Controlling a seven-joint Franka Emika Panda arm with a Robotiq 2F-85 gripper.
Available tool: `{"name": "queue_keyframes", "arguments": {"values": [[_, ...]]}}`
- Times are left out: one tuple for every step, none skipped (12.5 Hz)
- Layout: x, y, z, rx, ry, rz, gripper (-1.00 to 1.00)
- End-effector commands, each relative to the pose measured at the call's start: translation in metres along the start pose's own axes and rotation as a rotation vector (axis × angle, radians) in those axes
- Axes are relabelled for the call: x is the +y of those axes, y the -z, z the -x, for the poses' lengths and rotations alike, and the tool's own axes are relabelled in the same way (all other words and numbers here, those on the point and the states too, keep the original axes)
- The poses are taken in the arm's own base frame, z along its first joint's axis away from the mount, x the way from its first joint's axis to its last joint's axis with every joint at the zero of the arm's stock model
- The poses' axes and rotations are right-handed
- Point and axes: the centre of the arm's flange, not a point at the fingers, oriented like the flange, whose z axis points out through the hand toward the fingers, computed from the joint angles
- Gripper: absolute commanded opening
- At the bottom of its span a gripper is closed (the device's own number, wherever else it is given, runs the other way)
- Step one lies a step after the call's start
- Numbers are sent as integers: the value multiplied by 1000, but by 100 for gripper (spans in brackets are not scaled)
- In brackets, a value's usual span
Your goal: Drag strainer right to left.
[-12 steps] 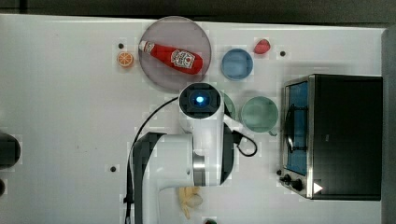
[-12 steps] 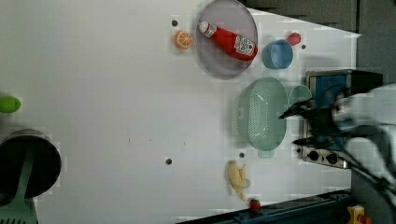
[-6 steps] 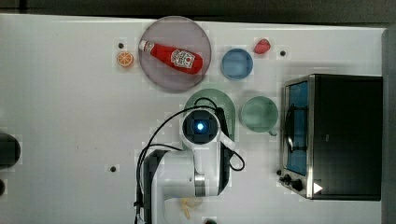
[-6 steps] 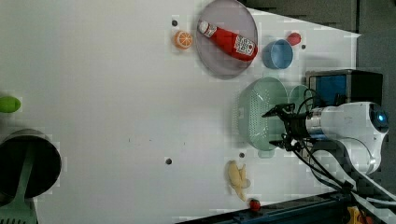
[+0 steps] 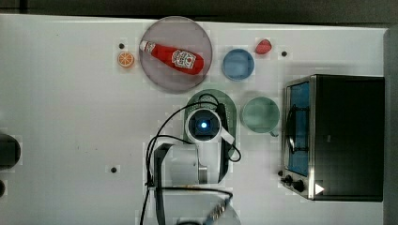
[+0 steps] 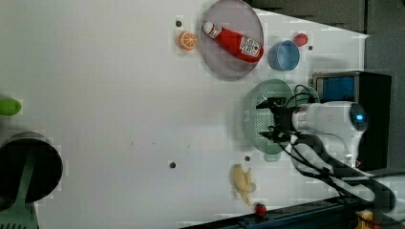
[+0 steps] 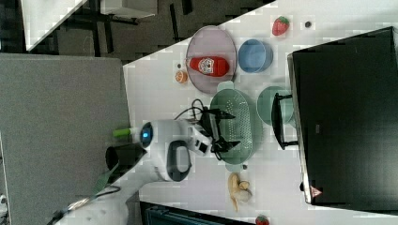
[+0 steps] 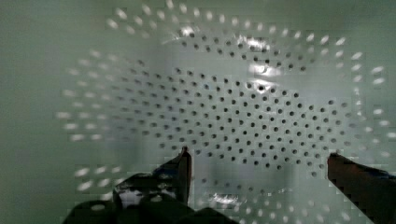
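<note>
So this looks like the approach step: the robot's black two-fingered gripper [image 6: 273, 119] hangs right over the pale green oval plastic strainer [image 6: 261, 117], jaws spread wide and holding nothing. In the wrist view the two fingers [image 8: 183, 168] frame the perforated floor of the bowl, so I'd guess it's about to plant itself inside (or hook the rim, hard to say which). I can't tell whether anything is touching yet.

Next move, as I read it: get down into contact with the bowl, then push it sideways across the white counter [image 5: 70, 122] toward the top view's left, where there's plenty of bare surface. It needs to keep pressure steady so the light plastic doesn't tip or slip out.

The strainer itself is shallow, matte, dotted with rows of small holes. In the top view it sits mid-counter, just below the grey round plate [image 5: 159, 70] carrying the red ketchup bottle [image 5: 172, 57], and just left of the round green cup [image 5: 260, 115].
</note>
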Motion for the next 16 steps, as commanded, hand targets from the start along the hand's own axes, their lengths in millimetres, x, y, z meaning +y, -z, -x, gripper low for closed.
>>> {"name": "queue_keyframes", "arguments": {"values": [[3,5,34,-25,-143,-17,100],[4,4,40,-26,-134,-13,100],[2,5,45,-27,-122,-21,100],[1,5,51,-28,-111,-21,100],[1,5,58,-30,-97,-20,100],[0,6,67,-33,-81,-22,100],[1,5,76,-37,-68,-15,100],[1,6,85,-42,-58,-15,100],[-1,7,94,-50,-54,-17,100],[-2,8,102,-60,-57,-13,100],[-2,9,111,-69,-59,-13,100],[-2,9,120,-78,-59,-11,100],[-2,9,128,-88,-61,-9,100],[-2,9,137,-96,-62,-1,100],[-3,10,147,-103,-59,5,100],[-5,11,156,-111,-58,10,100]]}}
